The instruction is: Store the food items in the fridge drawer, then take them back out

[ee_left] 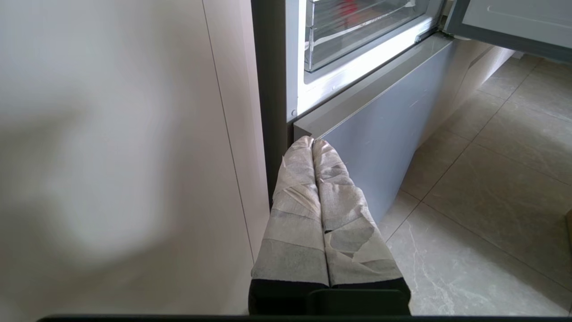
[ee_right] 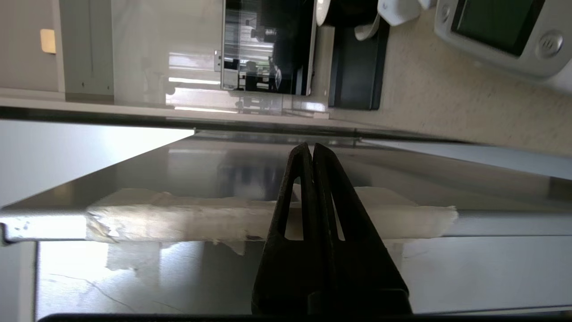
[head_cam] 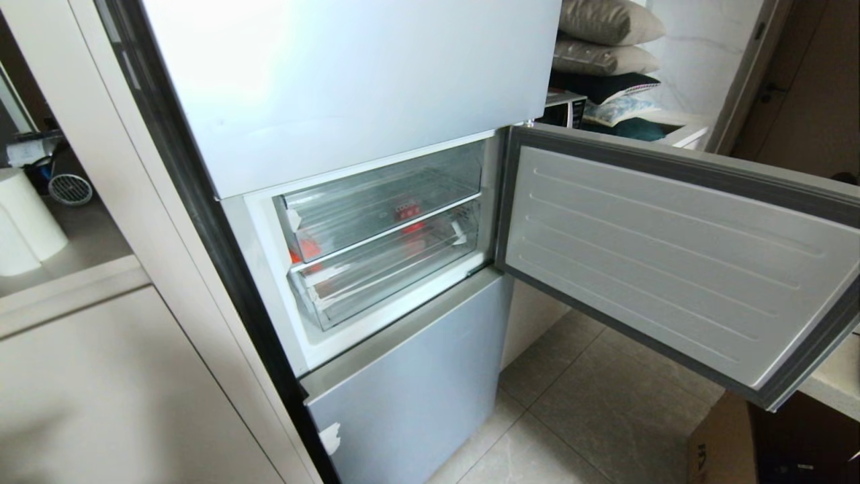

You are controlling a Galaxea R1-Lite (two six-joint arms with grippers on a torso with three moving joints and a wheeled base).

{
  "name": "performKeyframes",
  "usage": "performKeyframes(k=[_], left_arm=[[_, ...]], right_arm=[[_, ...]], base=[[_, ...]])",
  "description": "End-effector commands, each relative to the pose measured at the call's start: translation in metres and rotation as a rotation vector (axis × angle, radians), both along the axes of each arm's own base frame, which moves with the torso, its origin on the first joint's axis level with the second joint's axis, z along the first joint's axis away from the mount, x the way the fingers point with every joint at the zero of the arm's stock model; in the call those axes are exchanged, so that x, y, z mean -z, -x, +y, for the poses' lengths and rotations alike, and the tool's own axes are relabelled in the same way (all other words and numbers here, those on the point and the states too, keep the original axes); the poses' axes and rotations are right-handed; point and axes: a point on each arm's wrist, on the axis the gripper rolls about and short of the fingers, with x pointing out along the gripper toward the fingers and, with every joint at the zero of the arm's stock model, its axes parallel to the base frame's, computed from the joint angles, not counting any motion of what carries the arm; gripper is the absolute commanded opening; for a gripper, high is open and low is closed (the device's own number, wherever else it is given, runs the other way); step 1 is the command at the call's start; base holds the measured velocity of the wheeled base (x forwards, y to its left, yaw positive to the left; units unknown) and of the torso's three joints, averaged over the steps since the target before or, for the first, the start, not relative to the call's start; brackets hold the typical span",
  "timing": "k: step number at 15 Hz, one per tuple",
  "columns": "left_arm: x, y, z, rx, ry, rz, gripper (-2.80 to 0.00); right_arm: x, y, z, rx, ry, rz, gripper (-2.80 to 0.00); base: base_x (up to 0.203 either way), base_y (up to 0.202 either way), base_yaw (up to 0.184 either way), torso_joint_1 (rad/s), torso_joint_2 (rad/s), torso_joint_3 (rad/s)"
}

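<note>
The fridge's middle compartment stands open in the head view. Inside, the fridge drawer (head_cam: 390,269) is the lower clear bin, pushed in, beneath a shallower clear bin (head_cam: 383,195). An orange-red food item (head_cam: 306,249) shows blurred through the plastic at the left; which bin it lies in I cannot tell. A red box (head_cam: 406,210) shows further right. The drawer (ee_left: 357,36) also appears in the left wrist view. My right gripper (ee_right: 311,145) is shut and empty, against the taped edge of the open door (ee_right: 178,217). My left gripper (ee_left: 313,141) hangs shut, low beside the fridge's bottom door.
The open door (head_cam: 672,262) swings out to the right over the tiled floor (head_cam: 591,403). A cabinet panel (head_cam: 101,383) flanks the fridge on the left. A cardboard box (head_cam: 719,444) sits under a counter edge at bottom right. Cushions (head_cam: 605,40) are stacked behind.
</note>
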Motion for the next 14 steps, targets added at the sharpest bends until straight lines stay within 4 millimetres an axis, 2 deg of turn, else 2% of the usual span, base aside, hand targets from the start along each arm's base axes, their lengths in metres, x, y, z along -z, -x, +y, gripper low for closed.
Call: performKeyframes(k=[1,3,5,9,11,13,14], left_arm=[[0.0,0.0,0.0,0.0,0.0,0.001,-2.8],[0.0,0.0,0.0,0.0,0.0,0.0,-2.8],[0.0,0.0,0.0,0.0,0.0,0.001,-2.8],[0.0,0.0,0.0,0.0,0.0,0.001,-2.8],[0.0,0.0,0.0,0.0,0.0,0.001,-2.8],[0.0,0.0,0.0,0.0,0.0,0.001,-2.8],[0.0,0.0,0.0,0.0,0.0,0.0,-2.8]], right_arm=[[-0.018,0.021,0.019,0.001,0.015,-0.018,-2.8],[-0.023,0.036,0.034,-0.002,0.009,-0.014,-2.8],[-0.038,0.047,0.047,-0.002,0.04,-0.041,-2.8],[-0.109,0.078,0.055,-0.039,-0.032,-0.175,-2.8],[-0.141,0.097,0.071,-0.088,0.001,-0.256,-2.8],[-0.15,0.109,0.08,-0.091,0.032,-0.281,-2.8],[-0.147,0.107,0.073,-0.075,0.026,-0.284,-2.8]], base=[[0.0,0.0,0.0,0.0,0.0,0.0],[0.0,0.0,0.0,0.0,0.0,0.0],[0.0,0.0,0.0,0.0,0.0,0.0],[0.0,0.0,0.0,0.0,0.0,0.0],[0.0,0.0,0.0,0.0,0.0,0.0],[0.0,0.0,0.0,0.0,0.0,0.0],[0.0,0.0,0.0,0.0,0.0,0.0]])
